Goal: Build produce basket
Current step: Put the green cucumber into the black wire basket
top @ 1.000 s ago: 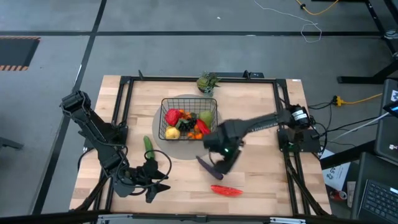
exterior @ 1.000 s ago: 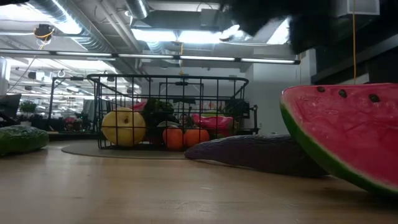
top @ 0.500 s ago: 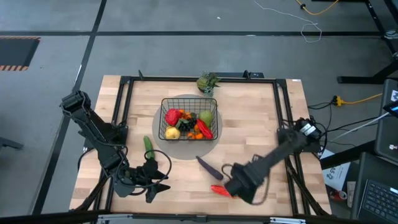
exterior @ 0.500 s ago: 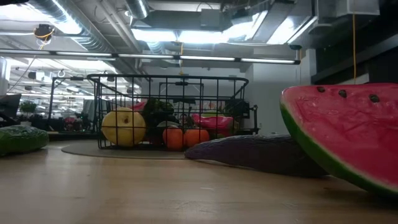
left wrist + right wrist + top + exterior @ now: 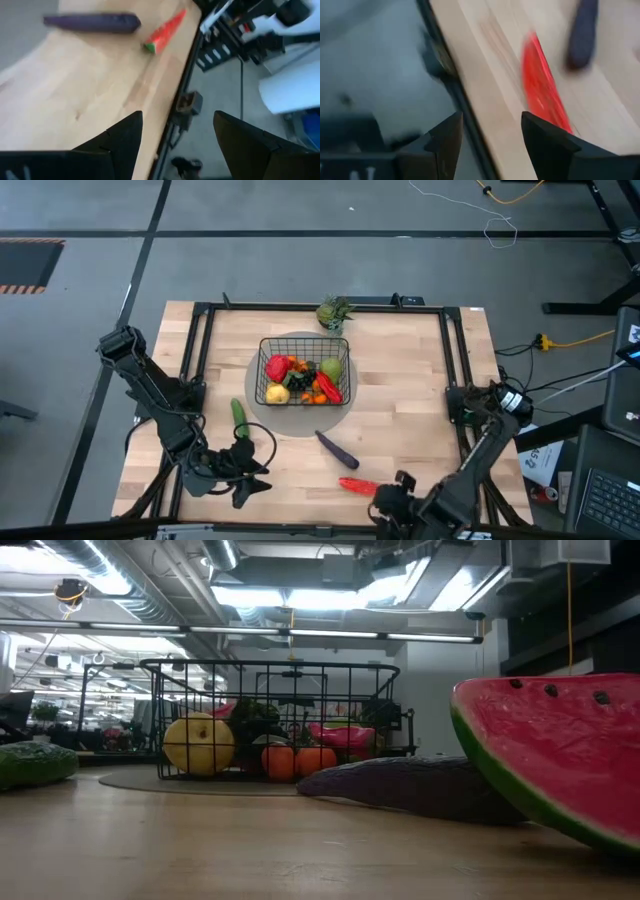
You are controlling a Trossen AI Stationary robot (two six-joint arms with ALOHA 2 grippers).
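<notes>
Basket (image 5: 304, 370) sits mid-worktop on a grey mat (image 5: 342, 408), already holding a yellow pear (image 5: 198, 743), green pear (image 5: 331, 367), red peppers and orange pieces. Not yet in: eggplant (image 5: 337, 447) just in front of the mat, cucumber (image 5: 239, 416) to the basket's left, watermelon slice (image 5: 361, 486) near the front edge. Leafy bunch (image 5: 334, 311) lies behind the basket, apart from it.

Right gripper (image 5: 392, 502) is at the front edge of the worktop (image 5: 420, 380), just beside the slice; fingers (image 5: 444, 142) spread, nothing between them. Left gripper (image 5: 243, 473) waits at the front-left, fingers (image 5: 119, 140) also spread and empty.

Risks, as I judge them:
- Slice is a wedge resting upright on its rind near the edge. A low or off-centre approach could push it off the worktop rather than pick it.
- Right wrist view looks half over the frame and floor, so alignment to the slice looks poor for a grasp from here.
- Eggplant is slim and rounded, may roll or swivel if pinched off-centre.
- Basket is fairly full; a long piece dropped across the rim could hang on the wire.

Hard to see:
- Right gripper is partly cut off at the high view's lower edge.
- Low view shows neither gripper; the slice fills its right side, hiding what is behind.
- Dark items deep in the basket can't be identified.
</notes>
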